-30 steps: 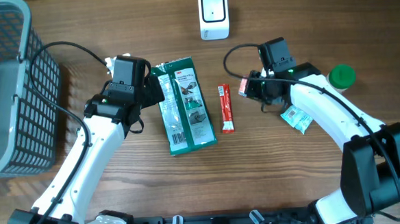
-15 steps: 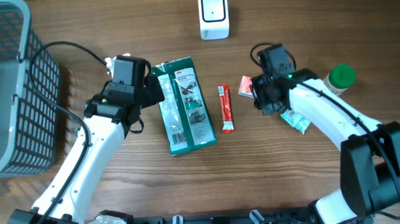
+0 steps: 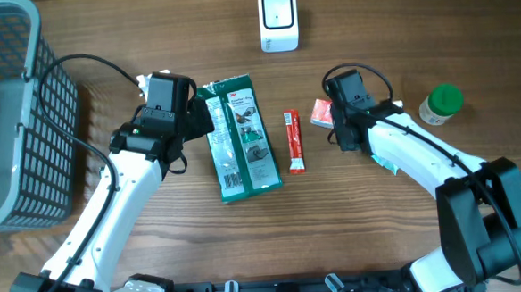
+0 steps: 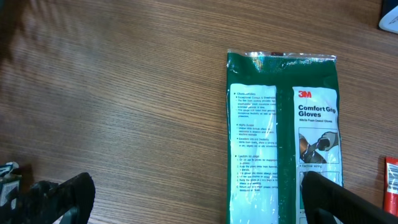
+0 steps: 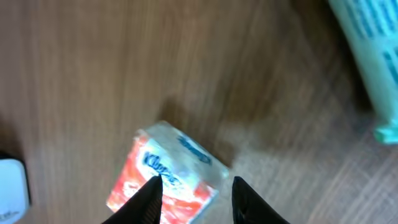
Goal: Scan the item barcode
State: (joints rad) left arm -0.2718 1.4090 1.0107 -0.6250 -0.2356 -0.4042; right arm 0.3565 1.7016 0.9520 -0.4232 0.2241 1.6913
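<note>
Right gripper, fingers a little wider apart than a second ago, straddling the near corner of the red-and-white tissue pack. Whether the fingers pinch the pack or merely flank it cannot be told. Over that second the wrist has swung round above the pack, which has hardly shifted and lies flat on the wood. The likely reading is a re-grip or a release, with no barcode yet shown to the scanner, which stands well beyond the fingertips. Beside the gripper lies a red sachet; behind it, a pale teal packet and a green-capped bottle. Farther off, the left gripper hangs fully spread over the edge of a green glove pack. A grey basket sits at the left edge of the bare brown wooden table.
</note>
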